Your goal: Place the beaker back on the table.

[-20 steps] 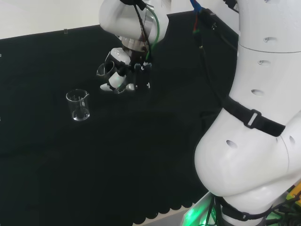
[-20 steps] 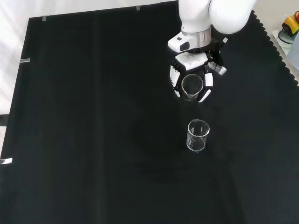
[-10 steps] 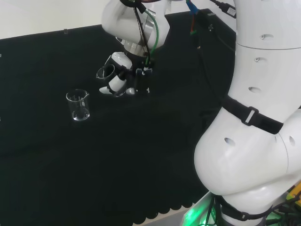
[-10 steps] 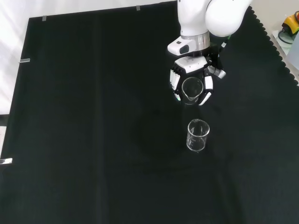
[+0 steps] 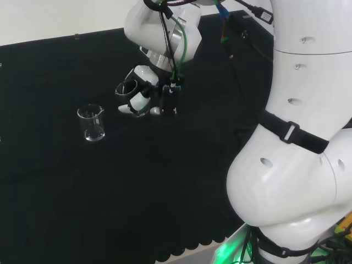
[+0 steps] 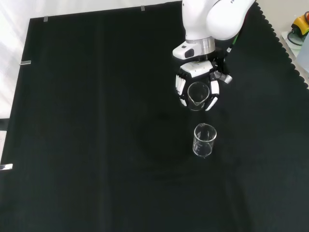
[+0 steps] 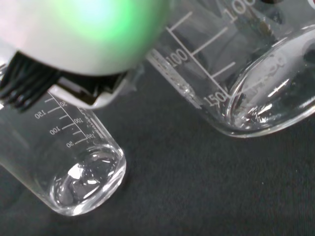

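Hand (image 6: 197, 82) fingers curl round a clear glass beaker (image 6: 197, 95) above black cloth (image 6: 96, 121)

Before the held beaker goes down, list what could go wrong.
1. A second beaker stands upright on the cloth just below the robot hand in the front view; a descent drifting that way could knock it over.
2. The held beaker looks tilted in the fingers; released like that, it might tip or roll.
3. Both are clear glass against the black cloth, so judging the gap is hard.
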Controlling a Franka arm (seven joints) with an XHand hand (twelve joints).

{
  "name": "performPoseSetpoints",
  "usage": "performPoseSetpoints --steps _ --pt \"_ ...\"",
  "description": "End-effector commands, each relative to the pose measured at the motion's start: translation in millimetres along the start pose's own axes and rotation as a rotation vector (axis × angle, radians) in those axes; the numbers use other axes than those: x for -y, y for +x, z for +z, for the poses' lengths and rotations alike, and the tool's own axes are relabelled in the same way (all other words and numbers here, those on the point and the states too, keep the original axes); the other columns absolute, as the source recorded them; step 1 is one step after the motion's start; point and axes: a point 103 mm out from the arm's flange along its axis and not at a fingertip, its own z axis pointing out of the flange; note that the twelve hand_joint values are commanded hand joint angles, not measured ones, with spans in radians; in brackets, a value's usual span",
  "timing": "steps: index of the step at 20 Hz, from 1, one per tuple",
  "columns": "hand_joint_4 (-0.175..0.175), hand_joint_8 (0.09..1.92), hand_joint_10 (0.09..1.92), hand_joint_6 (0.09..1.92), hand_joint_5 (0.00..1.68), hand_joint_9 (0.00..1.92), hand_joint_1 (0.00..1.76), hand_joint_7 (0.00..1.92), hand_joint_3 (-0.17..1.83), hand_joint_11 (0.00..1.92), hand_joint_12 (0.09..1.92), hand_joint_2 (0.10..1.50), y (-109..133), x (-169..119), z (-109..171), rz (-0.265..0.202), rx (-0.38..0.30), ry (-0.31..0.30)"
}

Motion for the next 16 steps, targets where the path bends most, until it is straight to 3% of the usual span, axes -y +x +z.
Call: performPoseSetpoints --steps 1,5,16 --pt "-0.175 0.87 0.71 0.91 1.21 1.67 1.32 1.29 0.99 1.41 0.7 0.49 4 -5 10 0.008 0.007 0.004" --pt "-0.175 0.87 0.7 0.9 1.21 1.67 1.32 1.29 0.99 1.41 0.7 0.49 7 -7 14 0.0 -0.004 -0.001" --pt "-0.175 0.86 0.7 0.9 1.21 1.67 1.32 1.29 0.99 1.41 0.7 0.49 -12 -7 15 0.0 -0.061 -0.006"
